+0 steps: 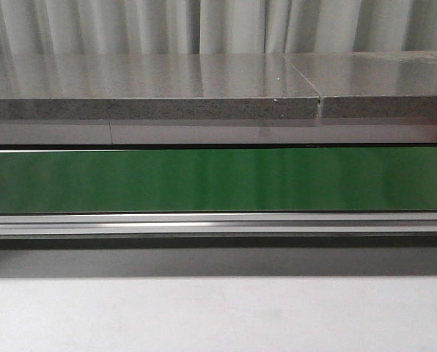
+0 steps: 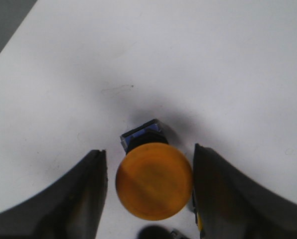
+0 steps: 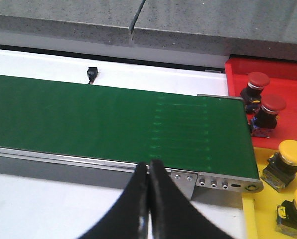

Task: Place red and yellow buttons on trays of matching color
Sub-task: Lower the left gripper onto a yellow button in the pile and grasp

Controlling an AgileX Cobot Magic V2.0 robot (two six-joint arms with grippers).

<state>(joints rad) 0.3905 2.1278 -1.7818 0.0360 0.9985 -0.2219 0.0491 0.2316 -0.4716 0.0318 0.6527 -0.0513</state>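
Yellow round-capped plastic button [image 2: 154, 187] is being straddled, seemingly ungripped, by the left gripper [image 2: 149, 191]'s wide jaws, so a slip is being risked; the right gripper [image 3: 149, 199]'s jaws are being kept together, empty.

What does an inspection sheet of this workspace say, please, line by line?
Surface: white table under the left tool; green belt bare in the front view.
Job's things: yellow button between the left fingers, not gripped. Red tray holds two red buttons; yellow tray holds two yellow ones.
Clutter: small black part beyond the belt.
Grippers: left tool open around the button; right tool shut, empty, near the belt's edge.
Cables: nothing seen.
Surroundings: grey stone slabs, pale curtain behind.
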